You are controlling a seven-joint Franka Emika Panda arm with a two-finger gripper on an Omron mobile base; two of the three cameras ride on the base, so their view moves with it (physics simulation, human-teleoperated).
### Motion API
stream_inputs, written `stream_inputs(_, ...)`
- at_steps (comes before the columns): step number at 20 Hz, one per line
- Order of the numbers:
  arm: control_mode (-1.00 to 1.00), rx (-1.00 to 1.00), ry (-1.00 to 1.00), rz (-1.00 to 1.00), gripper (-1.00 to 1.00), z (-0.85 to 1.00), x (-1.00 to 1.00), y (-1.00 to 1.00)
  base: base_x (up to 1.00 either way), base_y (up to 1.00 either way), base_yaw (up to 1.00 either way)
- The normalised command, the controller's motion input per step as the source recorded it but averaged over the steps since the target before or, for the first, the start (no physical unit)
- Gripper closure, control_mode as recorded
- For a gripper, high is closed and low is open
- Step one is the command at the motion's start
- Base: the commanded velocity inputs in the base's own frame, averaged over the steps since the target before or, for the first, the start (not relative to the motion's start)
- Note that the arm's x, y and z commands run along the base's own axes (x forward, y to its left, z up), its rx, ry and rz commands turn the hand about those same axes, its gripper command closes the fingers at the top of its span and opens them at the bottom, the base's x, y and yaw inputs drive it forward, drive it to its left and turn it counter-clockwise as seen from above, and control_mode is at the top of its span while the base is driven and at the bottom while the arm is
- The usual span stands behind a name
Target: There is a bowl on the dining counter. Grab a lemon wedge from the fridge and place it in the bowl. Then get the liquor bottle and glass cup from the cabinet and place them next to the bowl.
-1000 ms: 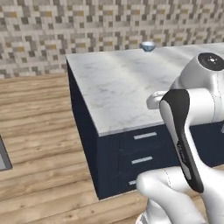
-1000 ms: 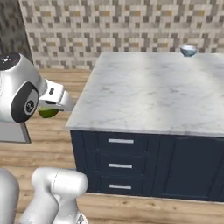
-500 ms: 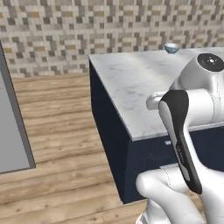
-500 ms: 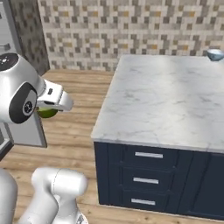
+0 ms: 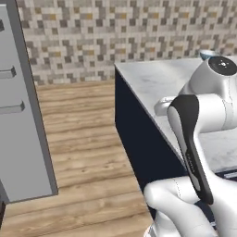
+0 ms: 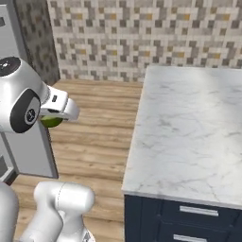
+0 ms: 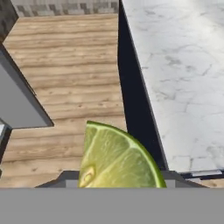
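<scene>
The whole scene has slid sideways since the earlier pictures: the base has driven, so the marble table (image 5: 152,85) now sits further to the right in both base views and its dark front has swung round, while the grey fridge (image 5: 21,120) has come into the left of the left base view. The arm's pose looks unchanged.

The pincer (image 7: 120,181) is clamped on the lemon wedge (image 7: 118,159). In the hand view the wedge rises from the bottom, its green rind curving over the top and right, its pale yellow flesh facing the camera. The finger tips themselves show on either side of it. In the right base view a bit of green (image 6: 52,122) shows under the white hand, held in the air over the wooden floor (image 6: 101,137), beside the fridge side panel (image 6: 28,151).

The table lies to the right of the wedge in the hand view, apart from it, its navy blue base dropping to the floor. A small part of the bowl (image 5: 207,53) peeps out at the far edge of the table, just above the arm's top joint. A mosaic tiled wall (image 6: 142,35) runs behind.
</scene>
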Motion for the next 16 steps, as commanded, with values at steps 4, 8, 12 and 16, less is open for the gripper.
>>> stream_inputs(4,1.0,0.0,0.0,0.0,1.0,0.0,0.0,0.0,0.74,0.6,0.0)
stream_inputs(8,1.0,0.0,0.0,0.0,1.0,0.0,0.0,0.0,0.84,0.52,0.0)
stream_inputs(12,1.0,0.0,0.0,0.0,1.0,0.0,0.0,0.0,0.97,0.35,0.0)
stream_inputs(16,1.0,0.0,0.0,0.0,1.0,0.0,0.0,0.0,1.0,0.21,0.0)
